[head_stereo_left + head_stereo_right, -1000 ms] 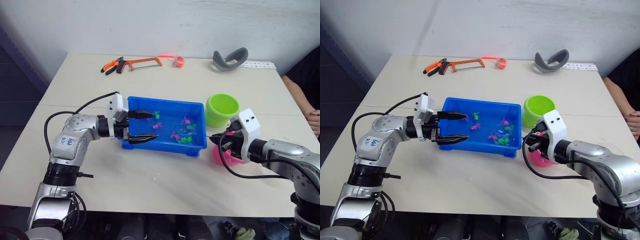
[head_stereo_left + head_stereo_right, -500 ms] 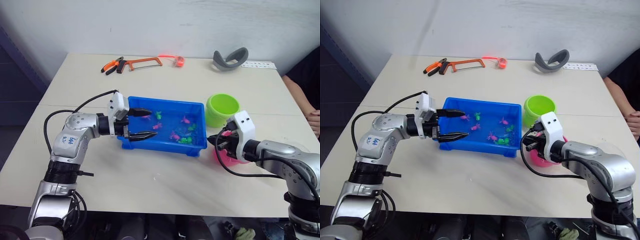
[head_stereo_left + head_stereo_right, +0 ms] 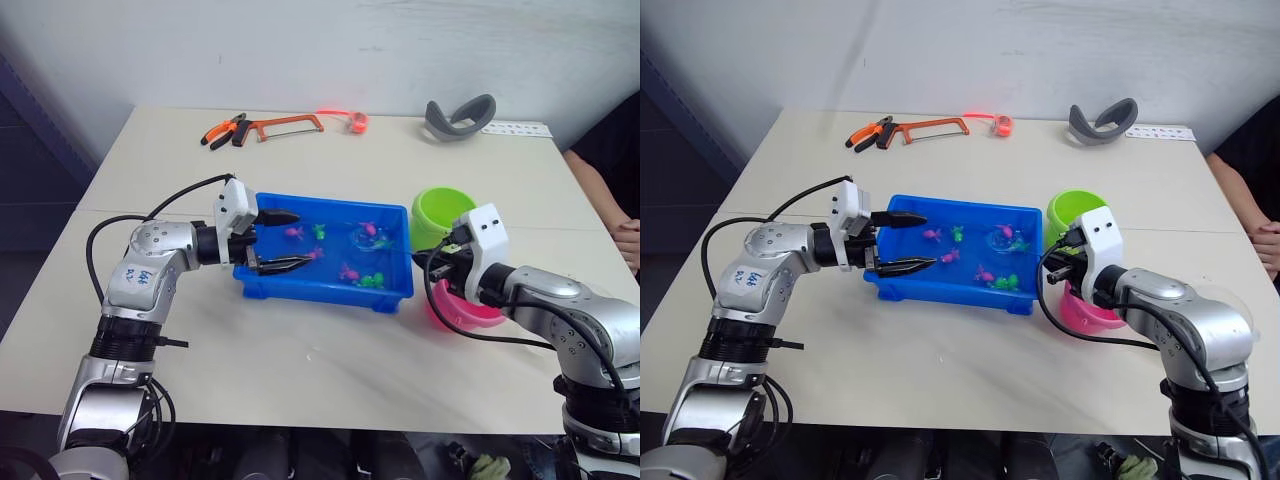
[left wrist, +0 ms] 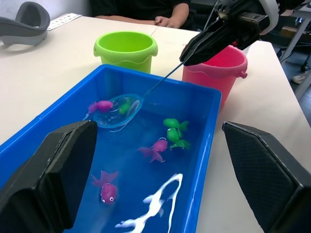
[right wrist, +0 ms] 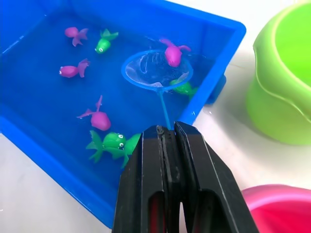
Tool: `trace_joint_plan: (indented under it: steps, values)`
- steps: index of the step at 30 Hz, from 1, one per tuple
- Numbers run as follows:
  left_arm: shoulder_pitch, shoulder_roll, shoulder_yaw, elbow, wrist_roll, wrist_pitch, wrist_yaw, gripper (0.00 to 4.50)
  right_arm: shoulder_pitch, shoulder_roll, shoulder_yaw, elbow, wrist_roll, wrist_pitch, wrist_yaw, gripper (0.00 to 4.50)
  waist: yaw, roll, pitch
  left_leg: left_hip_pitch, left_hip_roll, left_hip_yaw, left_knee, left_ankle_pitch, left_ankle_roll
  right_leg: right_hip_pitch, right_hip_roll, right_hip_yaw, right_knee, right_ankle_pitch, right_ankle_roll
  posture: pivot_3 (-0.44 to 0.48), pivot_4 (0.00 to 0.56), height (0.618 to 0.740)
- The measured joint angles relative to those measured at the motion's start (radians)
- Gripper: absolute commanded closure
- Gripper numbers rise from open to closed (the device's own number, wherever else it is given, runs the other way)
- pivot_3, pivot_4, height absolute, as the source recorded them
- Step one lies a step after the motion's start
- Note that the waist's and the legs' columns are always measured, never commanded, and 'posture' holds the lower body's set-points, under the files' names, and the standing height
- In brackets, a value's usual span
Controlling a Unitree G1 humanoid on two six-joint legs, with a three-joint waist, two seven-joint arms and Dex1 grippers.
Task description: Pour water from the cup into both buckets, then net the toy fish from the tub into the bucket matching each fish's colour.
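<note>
**Net dipped among toy fish in blue tub**

Nearest the robot, on the pale worktop (image 3: pixel 300 350), the right pincer (image 5: pixel 167 138) was pressed together on the thin handle of the net (image 5: pixel 156 73), with the pink bucket (image 3: pixel 465 308) sitting just beneath its wrist. Beyond that grip, the net's light-blue hoop lay inside the tub (image 3: pixel 330 290), at the end nearer the buckets, with a pink fish (image 5: pixel 172 53) resting on its far rim and a green fish (image 5: pixel 183 88) at its near edge. At the opposite end of the tub, the left pincer (image 3: pixel 278 240) stood spread wide, one finger over the water and the other along the tub's near rim. More pink and green toy fish floated between net and pincer. Just past the pink bucket stood the green bucket (image 3: pixel 443 218), close to the tub's corner. Farther back lay pliers (image 3: pixel 224 130), a hacksaw (image 3: pixel 290 125) and a grey curved headband (image 3: pixel 459 118). A person's arm (image 3: pixel 612 215) rested at the worktop's right edge.
</note>
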Motion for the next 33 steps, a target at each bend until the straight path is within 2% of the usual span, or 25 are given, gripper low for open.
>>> trace_joint_plan:
  steps: [16,33]
  values:
    - [-0.013,-0.025,-0.011,0.053,0.008,-0.033,-0.003,0.02,0.096,-0.055,0.012,-0.060,-0.030,-0.100,0.076,4.50,0.000,0.000,0.000,0.000,0.000,0.000,0.000,0.000,0.000,0.000,0.000,0.000,0.000,0.000,0.000,0.000,0.150,0.740]
    - [-0.012,-0.019,-0.011,0.049,0.017,-0.034,0.000,0.02,0.068,-0.084,0.094,-0.033,-0.047,-0.076,0.108,4.50,0.000,0.000,0.000,0.000,0.000,0.000,0.000,0.000,0.000,0.000,0.000,0.000,0.000,0.000,0.000,0.000,0.150,0.740]
